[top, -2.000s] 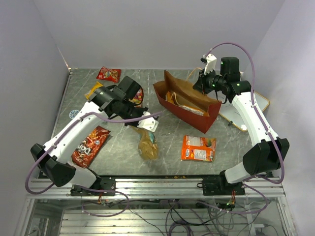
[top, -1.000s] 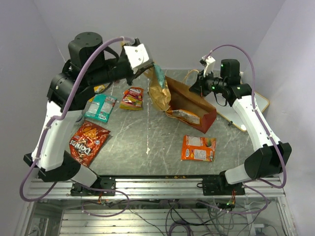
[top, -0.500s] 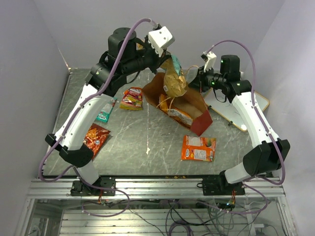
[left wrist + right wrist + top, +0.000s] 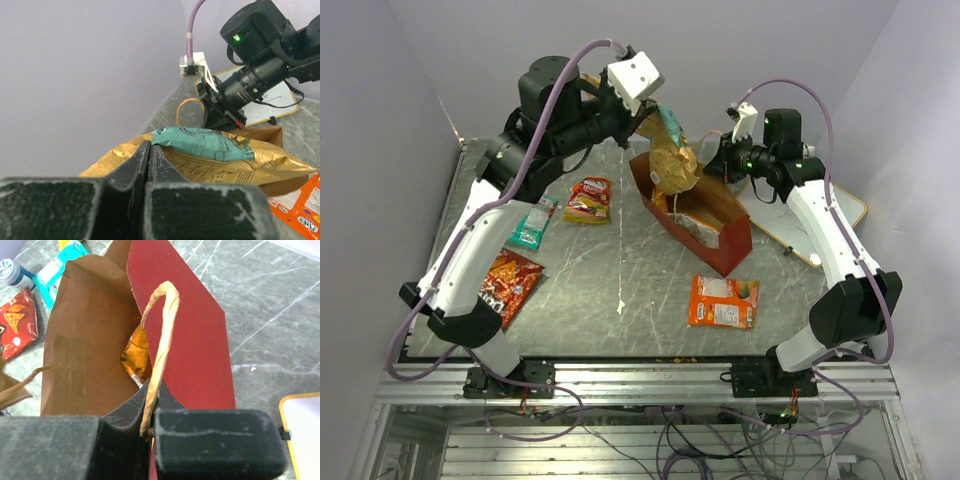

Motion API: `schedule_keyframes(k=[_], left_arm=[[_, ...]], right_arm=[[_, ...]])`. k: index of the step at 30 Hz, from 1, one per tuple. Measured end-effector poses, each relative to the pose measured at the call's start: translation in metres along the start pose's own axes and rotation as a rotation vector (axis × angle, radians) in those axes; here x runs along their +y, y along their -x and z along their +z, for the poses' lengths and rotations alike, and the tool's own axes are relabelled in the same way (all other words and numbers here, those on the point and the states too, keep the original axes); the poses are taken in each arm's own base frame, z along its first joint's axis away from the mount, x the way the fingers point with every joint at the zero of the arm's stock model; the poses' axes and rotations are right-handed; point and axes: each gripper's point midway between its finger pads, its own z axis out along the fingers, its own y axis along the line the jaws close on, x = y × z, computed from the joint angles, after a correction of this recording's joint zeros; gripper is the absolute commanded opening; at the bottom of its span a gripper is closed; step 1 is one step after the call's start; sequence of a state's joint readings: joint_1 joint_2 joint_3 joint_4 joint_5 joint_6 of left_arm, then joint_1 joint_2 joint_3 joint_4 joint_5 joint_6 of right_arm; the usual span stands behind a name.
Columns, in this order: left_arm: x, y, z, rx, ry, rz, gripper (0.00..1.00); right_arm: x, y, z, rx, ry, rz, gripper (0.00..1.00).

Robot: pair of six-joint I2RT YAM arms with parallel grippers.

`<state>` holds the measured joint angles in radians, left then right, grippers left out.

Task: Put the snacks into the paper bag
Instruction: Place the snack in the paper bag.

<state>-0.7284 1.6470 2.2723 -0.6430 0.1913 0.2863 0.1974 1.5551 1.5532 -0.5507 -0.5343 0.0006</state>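
My left gripper (image 4: 662, 115) is shut on the top edge of a gold chip bag (image 4: 673, 165) with a teal end (image 4: 200, 142). The bag hangs over the far end of the paper bag (image 4: 712, 232), which is red outside and brown inside (image 4: 85, 350). My right gripper (image 4: 152, 390) is shut on its tan handle (image 4: 162, 335), holding the mouth open. An orange snack (image 4: 136, 352) lies inside. On the table lie an orange flat pack (image 4: 723, 301), a red Doritos bag (image 4: 505, 285), a teal packet (image 4: 532, 222) and a small red packet (image 4: 588, 198).
A white board (image 4: 830, 215) with a yellow rim lies right of the paper bag, under the right arm. The paper bag's other handle (image 4: 20, 385) sticks out loose on the left side of its mouth. Walls close the table in at the back and sides.
The left arm lifted the gold chip bag off the table and swung it up and right over the paper bag's mouth. The right gripper kept its hold on the handle.
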Motion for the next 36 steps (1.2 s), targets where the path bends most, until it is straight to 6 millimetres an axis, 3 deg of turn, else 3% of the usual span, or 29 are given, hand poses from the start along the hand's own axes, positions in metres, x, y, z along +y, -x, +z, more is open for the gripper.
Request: schedule_keyframes(k=[8, 14, 20, 27, 36], left_arm=[[0.005, 0.021, -0.046, -0.016, 0.031, 0.083, 0.07], [0.010, 0.033, -0.056, -0.040, 0.051, 0.109, 0.07], [0.016, 0.036, -0.039, -0.054, 0.071, 0.083, 0.07], [0.027, 0.022, -0.003, -0.044, 0.121, 0.035, 0.07], [0.013, 0.003, 0.036, -0.026, 0.105, -0.027, 0.07]], right_arm=[[-0.010, 0.002, 0.006, 0.001, -0.013, 0.013, 0.00], [-0.009, -0.002, 0.010, 0.012, 0.010, 0.030, 0.00], [-0.002, 0.002, 0.009, 0.004, 0.043, 0.033, 0.00], [0.003, 0.007, 0.007, -0.008, 0.068, 0.027, 0.00], [0.009, 0.007, 0.006, -0.007, 0.095, 0.028, 0.00]])
